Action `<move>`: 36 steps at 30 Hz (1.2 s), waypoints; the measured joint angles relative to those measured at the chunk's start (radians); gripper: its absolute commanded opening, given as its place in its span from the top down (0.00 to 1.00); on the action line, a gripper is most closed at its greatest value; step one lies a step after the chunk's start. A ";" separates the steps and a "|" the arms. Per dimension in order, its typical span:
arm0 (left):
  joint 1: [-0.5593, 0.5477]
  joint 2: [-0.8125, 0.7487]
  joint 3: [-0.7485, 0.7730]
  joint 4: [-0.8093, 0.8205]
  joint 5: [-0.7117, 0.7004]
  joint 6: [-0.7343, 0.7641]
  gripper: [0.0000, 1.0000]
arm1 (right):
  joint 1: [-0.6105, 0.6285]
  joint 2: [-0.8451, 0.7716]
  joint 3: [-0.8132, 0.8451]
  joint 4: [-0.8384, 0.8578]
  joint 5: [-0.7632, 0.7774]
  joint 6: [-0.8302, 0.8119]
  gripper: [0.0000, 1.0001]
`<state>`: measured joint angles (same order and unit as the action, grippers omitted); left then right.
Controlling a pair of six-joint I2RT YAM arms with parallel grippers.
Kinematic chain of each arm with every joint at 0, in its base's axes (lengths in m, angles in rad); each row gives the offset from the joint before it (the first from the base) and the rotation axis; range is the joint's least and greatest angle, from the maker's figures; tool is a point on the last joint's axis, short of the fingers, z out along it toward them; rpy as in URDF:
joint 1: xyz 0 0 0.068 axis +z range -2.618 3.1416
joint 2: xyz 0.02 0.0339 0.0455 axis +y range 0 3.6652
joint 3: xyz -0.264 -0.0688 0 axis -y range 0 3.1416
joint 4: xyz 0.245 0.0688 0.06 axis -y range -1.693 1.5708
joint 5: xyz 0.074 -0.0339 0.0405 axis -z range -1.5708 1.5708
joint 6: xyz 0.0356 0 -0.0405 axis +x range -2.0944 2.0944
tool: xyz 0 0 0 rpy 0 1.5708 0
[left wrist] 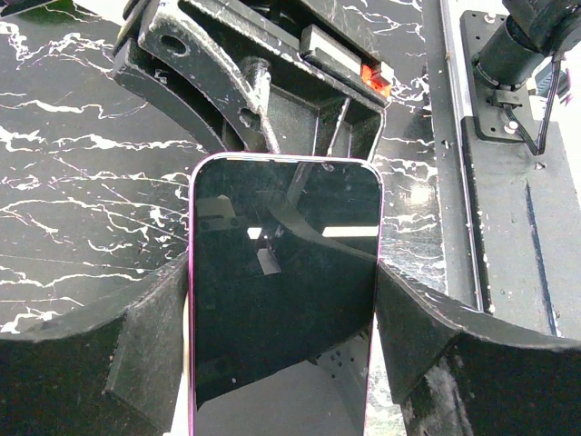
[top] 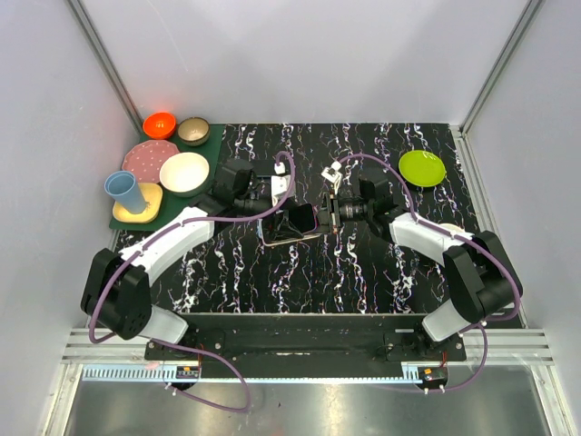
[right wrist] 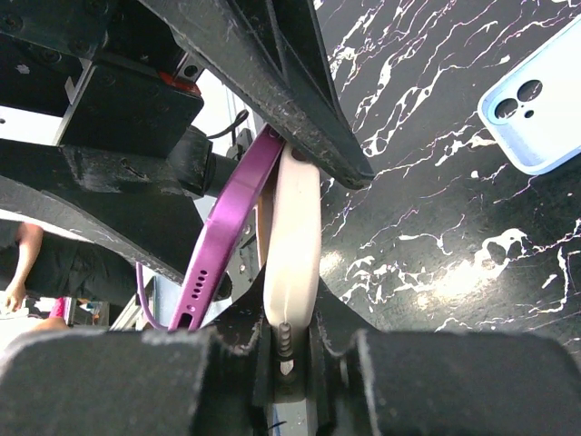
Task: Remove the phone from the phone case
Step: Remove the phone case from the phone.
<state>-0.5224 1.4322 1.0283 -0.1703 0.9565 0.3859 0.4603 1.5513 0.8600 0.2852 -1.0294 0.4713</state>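
One phone (left wrist: pixel 286 254), purple-edged with a dark glass face, is held well above the table (top: pixel 363 263), well to the left-arm side of the green plate (top: pixel 422 168) and nearer the arm bases than it. The left gripper (left wrist: pixel 286 336) stands wide, its fingers clamped across the phone's long sides. The right gripper (right wrist: pixel 290 350) is pinched tight on the cream phone case (right wrist: pixel 295 227), which gapes away from the phone at one end. The phone looks stiff, slick and breakable, best held by its edges. The case looks soft and bendy, so its lip is the place to pull. Counted: one phone, two grippers and two cases, the second a pale blue spare case (right wrist: pixel 536 100) flat on the table.
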 measured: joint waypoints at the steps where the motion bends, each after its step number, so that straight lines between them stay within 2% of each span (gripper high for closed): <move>1: 0.000 0.001 0.000 0.000 0.002 -0.001 0.71 | 0.000 0.000 0.000 0.000 0.000 0.000 1.00; 11: -0.005 -0.012 0.000 -0.013 -0.025 0.020 0.74 | 0.000 0.010 0.000 0.001 -0.002 0.031 1.00; 22: -0.062 -0.106 -0.028 -0.052 -0.198 0.148 0.74 | 0.002 0.068 0.057 -0.009 -0.057 0.069 1.00; 36: -0.124 -0.151 -0.074 -0.057 -0.334 0.245 0.75 | 0.002 0.132 0.081 -0.021 -0.137 0.108 1.00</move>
<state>-0.6464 1.2816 0.9539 -0.2276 0.6228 0.6312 0.4625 1.6836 0.9409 0.2642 -1.1664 0.5797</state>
